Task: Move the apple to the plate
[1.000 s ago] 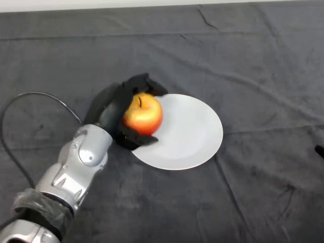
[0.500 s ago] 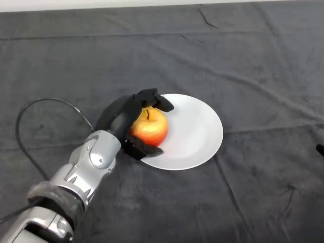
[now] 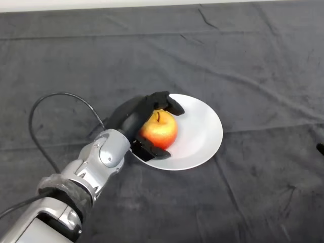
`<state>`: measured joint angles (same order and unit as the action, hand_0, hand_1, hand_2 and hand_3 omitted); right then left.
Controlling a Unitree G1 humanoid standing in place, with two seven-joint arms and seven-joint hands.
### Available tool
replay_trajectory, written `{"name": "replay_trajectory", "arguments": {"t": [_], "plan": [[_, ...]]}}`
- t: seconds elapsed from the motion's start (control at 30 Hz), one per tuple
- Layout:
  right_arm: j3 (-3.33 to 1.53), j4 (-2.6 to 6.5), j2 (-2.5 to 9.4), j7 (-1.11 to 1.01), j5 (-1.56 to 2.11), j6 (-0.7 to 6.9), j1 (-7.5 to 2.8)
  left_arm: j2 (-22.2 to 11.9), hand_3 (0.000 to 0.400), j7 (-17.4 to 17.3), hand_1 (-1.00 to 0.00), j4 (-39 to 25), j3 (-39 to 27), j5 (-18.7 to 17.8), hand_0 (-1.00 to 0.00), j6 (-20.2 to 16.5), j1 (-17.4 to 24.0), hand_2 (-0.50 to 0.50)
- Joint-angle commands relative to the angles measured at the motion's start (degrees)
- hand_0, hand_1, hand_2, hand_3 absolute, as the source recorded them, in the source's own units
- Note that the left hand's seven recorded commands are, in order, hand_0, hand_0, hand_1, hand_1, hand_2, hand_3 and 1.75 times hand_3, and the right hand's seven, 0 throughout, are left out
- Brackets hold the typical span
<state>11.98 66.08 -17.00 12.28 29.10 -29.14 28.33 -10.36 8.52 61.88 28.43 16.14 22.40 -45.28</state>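
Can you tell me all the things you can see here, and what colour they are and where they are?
Round red and yellow apple: one, red with yellow patches and a short stem, over the left part of the plate, held in the hand.
Round white plate: one, white, lying flat on the cloth near the middle of the view.
Dark grey cloth: one, dark grey with creases, covering the whole table.
Left arm: one, silver-grey, coming in from the lower left.
Left hand: one, black, its fingers and thumb curled round the apple at the plate's left edge.
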Motion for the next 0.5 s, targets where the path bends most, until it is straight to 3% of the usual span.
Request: {"name": "replay_trajectory", "arguments": {"t": [0.03, 0.33, 0.5], "plan": [[0.03, 3.57, 1.39, 0.35, 1.64, 4.39, -3.03, -0.1, 0.0, 0.3, 0.0, 3.4, 2.0, 0.2, 0.0, 0.3, -2.2, 0.0], [-0.08, 3.7, 1.34, 0.3, 1.77, 4.32, -3.0, -1.0, 0.0, 1.4, 0.0, 3.6, 2.0, 0.1, 0.0, 1.2, -2.9, 0.0], [-0.11, 3.78, 1.31, 0.26, 1.83, 4.31, -2.96, -3.4, 0.0, 1.6, 0.0, 3.1, 0.7, -0.4, 0.0, 2.9, -2.7, 0.0]]}}
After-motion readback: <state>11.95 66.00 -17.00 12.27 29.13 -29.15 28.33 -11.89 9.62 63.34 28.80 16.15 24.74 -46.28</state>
